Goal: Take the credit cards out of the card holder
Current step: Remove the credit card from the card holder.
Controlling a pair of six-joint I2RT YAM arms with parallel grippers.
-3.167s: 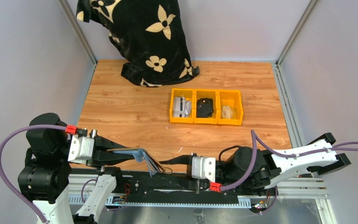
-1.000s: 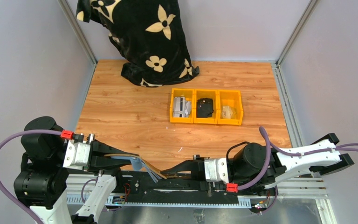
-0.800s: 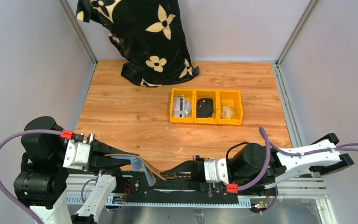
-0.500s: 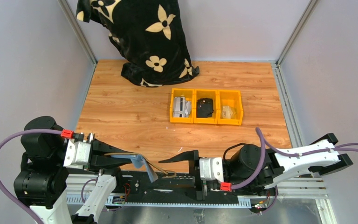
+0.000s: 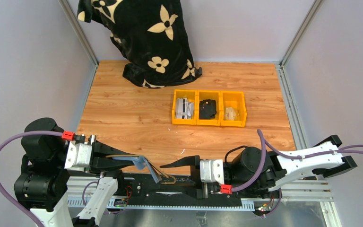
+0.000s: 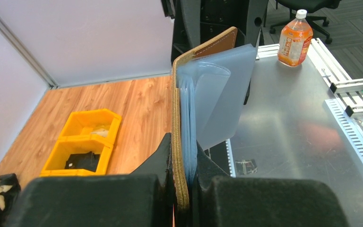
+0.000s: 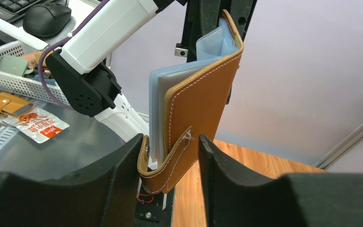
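The left gripper (image 5: 139,162) is pinching the card holder (image 5: 151,169) tightly by one end, its black fingers (image 6: 160,156) pressing flat against the brown cover on one side and the stack of inner sleeves on the other. The holder is hanging in the air at the near edge of the table (image 5: 123,113), between the two arms and above the black rail. It is showing as a slim tan leather-like wallet with pale stitching running along its rim, and a bundle of bluish, translucent plastic sleeves (image 6: 212,90) is fanning loosely out from the cover; whether cards are sitting inside them cannot be told. At its free end a short closing tab (image 7: 170,165) is curling round into a loop. The right gripper (image 5: 168,172) is standing with its jaws parted on either side of that tab end, gripping nothing; whether a finger is brushing the leather cannot be told. Farther back on the table three joined yellow bins (image 5: 209,124) are sitting, the middle one holding a black lumpy object (image 5: 207,109).
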